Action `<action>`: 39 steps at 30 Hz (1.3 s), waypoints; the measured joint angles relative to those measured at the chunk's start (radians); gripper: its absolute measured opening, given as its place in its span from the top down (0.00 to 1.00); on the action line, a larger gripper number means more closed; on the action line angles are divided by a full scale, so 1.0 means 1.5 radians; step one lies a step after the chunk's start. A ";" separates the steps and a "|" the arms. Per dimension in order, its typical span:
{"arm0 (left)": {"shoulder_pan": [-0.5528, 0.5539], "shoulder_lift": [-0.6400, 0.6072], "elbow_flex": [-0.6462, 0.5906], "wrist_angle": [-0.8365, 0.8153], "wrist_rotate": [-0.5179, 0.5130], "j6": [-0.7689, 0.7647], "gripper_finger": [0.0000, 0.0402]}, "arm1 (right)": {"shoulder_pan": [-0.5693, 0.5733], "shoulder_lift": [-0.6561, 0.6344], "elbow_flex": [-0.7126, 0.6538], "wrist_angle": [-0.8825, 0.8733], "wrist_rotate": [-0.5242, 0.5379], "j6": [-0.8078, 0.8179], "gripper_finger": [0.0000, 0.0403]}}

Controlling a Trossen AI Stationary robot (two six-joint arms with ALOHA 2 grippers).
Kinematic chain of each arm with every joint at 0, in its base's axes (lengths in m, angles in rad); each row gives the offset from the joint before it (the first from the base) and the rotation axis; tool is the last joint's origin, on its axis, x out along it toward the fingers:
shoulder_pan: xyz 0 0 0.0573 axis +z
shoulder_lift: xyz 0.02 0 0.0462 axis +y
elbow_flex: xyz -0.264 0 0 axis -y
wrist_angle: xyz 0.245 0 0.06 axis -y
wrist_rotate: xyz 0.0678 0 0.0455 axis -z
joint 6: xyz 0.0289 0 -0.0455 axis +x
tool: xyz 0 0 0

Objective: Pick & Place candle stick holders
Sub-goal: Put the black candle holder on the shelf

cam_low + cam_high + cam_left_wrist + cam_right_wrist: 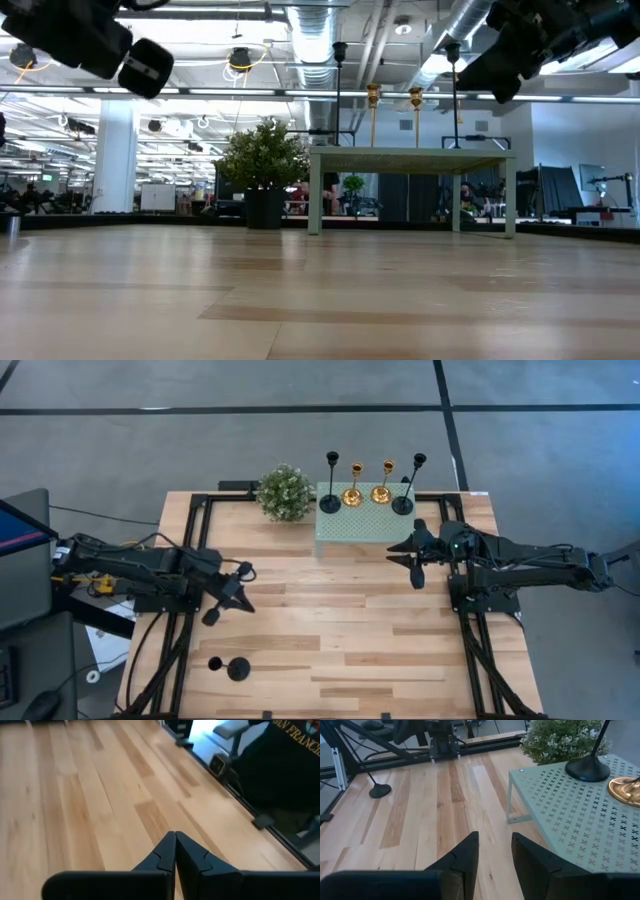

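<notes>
Wood-plank bench (340, 620) carries a mint-green perforated stand (365, 525) at its far edge, on which two short gold holders (352, 493) (381, 490) stand upright between two tall thin black holders (331, 502) (403, 503); a fifth black holder (237, 668) sits apart near the front-left corner. A leafy plant ball (284, 492) sits just beside the stand. The left end effector (228, 600) hangs over the bench, fingers pressed together and empty; the right end effector (415, 555) hovers near the stand's front edge, fingers parted and empty.

Pale planked wood table (330, 630); shiny gold metal holders (366, 492); matt mint perforated stand (580, 815).
</notes>
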 joint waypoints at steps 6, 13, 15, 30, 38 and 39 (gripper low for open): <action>0.000 0.002 0.000 -0.029 0.057 -0.001 0.98 | 0.000 0.000 0.000 0.000 0.000 0.026 0.73; 0.000 0.001 -0.001 -0.030 0.080 -0.004 0.98 | 0.000 0.000 0.000 -0.011 0.000 0.041 0.73; -0.001 0.001 -0.006 -0.027 0.081 -0.003 0.98 | 0.000 0.000 0.000 -0.011 0.000 0.041 0.73; -0.072 0.001 -0.123 0.056 0.120 -0.004 0.98 | 0.000 0.000 0.000 -0.011 0.000 0.041 0.73; -0.109 0.001 -0.144 0.071 0.216 0.002 0.98 | 0.000 0.000 0.000 -0.010 0.000 0.041 0.73; -0.112 0.001 -0.144 0.071 0.222 0.002 0.98 | 0.000 0.000 0.000 -0.010 0.000 0.041 0.73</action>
